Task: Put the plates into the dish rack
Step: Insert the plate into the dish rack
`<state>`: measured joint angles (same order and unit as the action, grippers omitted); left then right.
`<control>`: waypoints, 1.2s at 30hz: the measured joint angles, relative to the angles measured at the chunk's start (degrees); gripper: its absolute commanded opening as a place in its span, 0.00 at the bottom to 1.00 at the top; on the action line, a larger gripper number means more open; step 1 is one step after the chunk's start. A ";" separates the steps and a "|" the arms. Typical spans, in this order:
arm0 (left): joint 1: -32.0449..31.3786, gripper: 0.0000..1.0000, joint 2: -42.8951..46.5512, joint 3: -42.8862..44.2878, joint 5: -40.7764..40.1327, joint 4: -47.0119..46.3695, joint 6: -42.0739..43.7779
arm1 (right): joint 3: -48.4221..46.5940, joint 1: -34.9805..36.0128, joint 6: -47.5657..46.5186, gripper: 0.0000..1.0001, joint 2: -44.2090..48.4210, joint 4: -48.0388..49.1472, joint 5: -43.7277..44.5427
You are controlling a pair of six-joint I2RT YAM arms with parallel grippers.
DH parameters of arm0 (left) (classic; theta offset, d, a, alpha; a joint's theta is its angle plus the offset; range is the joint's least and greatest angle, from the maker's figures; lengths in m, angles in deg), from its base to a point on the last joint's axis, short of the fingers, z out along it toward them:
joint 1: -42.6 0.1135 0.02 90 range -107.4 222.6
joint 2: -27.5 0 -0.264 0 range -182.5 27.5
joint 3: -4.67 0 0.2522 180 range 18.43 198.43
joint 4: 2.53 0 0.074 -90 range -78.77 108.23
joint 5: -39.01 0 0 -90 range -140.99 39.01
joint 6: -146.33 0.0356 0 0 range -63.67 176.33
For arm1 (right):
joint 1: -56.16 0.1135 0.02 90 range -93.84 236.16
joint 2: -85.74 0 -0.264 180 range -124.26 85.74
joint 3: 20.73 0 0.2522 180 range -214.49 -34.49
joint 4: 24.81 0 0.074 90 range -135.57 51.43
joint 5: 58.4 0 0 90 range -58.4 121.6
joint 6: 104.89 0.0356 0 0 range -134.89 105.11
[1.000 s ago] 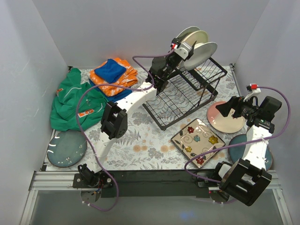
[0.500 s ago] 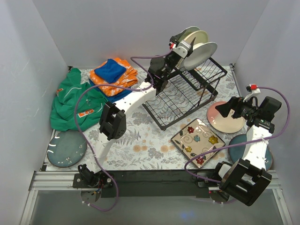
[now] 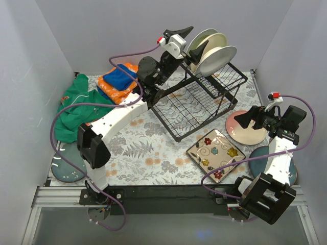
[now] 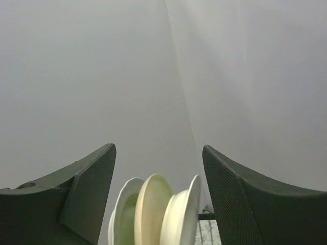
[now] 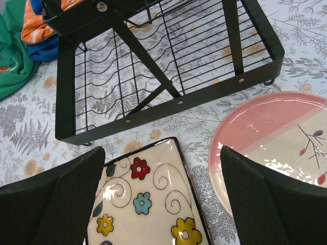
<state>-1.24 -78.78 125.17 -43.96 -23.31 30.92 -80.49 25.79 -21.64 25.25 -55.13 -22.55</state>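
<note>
The left gripper (image 3: 192, 41) is held high over the raised upper section of the dish rack (image 3: 199, 102), near the far edge of the table (image 3: 153, 153). Its jaws are spread wide and nothing is held between them. In the left wrist view, three plates are seen on edge below the gap: a pale green plate (image 4: 120, 217), a cream plate (image 4: 150, 206) and a white plate (image 4: 186, 214). They are racked side by side in the upper section, and neither finger is touching them.

The right gripper (image 5: 163, 199) is fully opened and empty. It hangs over the table near the right edge, between the pink-and-cream plate (image 5: 276, 138) and the square flowered plate (image 5: 148, 204). Both plates lie flat just in front of the rack's lower tray, which holds no plate.

A first dark teal plate (image 3: 71, 163) lies at the near left corner. A second dark teal plate (image 3: 259, 154) lies near the right edge, partly covered by the right arm. Folded orange and blue cloths (image 3: 120, 81) and a green garment (image 3: 82, 109) are piled toward the far left corner.
</note>
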 measured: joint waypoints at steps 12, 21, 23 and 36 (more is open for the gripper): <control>-0.02 0.64 1.49 -1.27 8.15 15.45 -8.17 | -0.94 0.00 -2.73 0.98 -0.28 -3.15 0.04; 1.05 0.66 -4.70 5.77 10.05 23.96 -11.30 | -6.73 0.15 -9.40 0.98 -4.74 -10.10 0.04; 1.14 0.67 -5.77 6.95 9.46 25.03 -11.63 | -8.72 0.55 -11.63 0.98 -6.08 -12.15 0.20; 1.25 0.69 -11.76 15.63 2.38 30.53 -9.44 | -13.18 2.60 -19.45 0.98 -10.99 -19.74 3.23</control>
<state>0.01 -90.54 140.80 -41.58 7.22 21.48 -93.67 28.39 -41.09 14.25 -74.86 -19.32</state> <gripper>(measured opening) 0.687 0.982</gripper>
